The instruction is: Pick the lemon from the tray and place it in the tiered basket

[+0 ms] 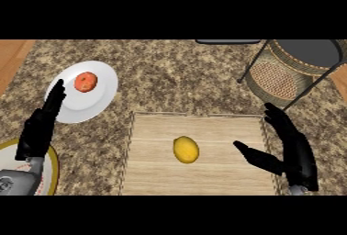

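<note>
Right black hand [293,156], open and empty, at three o'clock of yellow oval lemon [186,149] on wooden tray [156,176]; reaching step, next closing round it

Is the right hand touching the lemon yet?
Apart. In the head view, the open right hand sits at the tray's right edge, with bare tray wood plainly showing between its thumb and the lemon.
</note>
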Motion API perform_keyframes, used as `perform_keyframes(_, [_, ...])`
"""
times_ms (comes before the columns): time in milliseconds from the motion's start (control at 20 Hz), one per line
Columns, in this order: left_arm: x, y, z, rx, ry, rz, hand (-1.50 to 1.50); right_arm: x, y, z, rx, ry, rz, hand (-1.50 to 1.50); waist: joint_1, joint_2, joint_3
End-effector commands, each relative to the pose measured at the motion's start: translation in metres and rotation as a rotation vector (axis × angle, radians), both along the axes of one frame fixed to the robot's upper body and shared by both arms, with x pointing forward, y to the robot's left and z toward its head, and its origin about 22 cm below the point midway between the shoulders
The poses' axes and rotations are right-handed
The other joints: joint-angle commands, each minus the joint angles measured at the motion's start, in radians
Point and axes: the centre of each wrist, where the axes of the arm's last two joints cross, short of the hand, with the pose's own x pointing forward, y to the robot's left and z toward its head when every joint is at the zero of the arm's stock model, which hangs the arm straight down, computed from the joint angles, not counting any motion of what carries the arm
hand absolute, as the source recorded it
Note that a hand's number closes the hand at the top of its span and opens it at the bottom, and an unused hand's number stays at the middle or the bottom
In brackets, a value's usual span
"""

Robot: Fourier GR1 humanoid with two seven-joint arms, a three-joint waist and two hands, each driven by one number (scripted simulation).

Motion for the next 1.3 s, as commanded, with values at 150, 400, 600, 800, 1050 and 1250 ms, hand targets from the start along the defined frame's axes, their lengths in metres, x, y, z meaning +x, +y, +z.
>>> perform_keyframes(150, [0.009,-0.004,0.0,-0.001,-0.012,0.009,0.0,-0.001,0.0,0.061,-0.343,0.22,0.266,-1.5,0.011,0.002,-0.004])
perform_keyframes(400, [0.007,-0.022,-0.008,0.005,-0.025,-0.011,0.0,0.019,0.033,0.103,-0.482,0.375,0.363,-1.5,0.04,0.006,-0.001])
perform_keyframes(600, [0.006,-0.002,-0.008,0.001,-0.003,-0.01,0.0,0.028,0.079,0.136,-0.476,0.418,0.351,-1.5,0.033,0.004,0.001])
perform_keyframes(800, [0.007,-0.006,-0.007,-0.015,-0.013,-0.025,0.0,0.056,0.086,0.142,-0.501,0.525,0.353,-1.5,0.032,0.005,0.002])
perform_keyframes(1050, [0.001,-0.007,-0.004,0.007,-0.023,-0.035,0.0,0.066,0.115,0.13,-0.491,0.626,0.383,-1.5,0.032,0.003,0.002])
perform_keyframes(1250, [0.016,0.002,-0.011,-0.018,-0.003,-0.003,0.0,0.058,0.131,0.102,-0.55,0.679,0.403,-1.5,0.012,0.005,0.002])
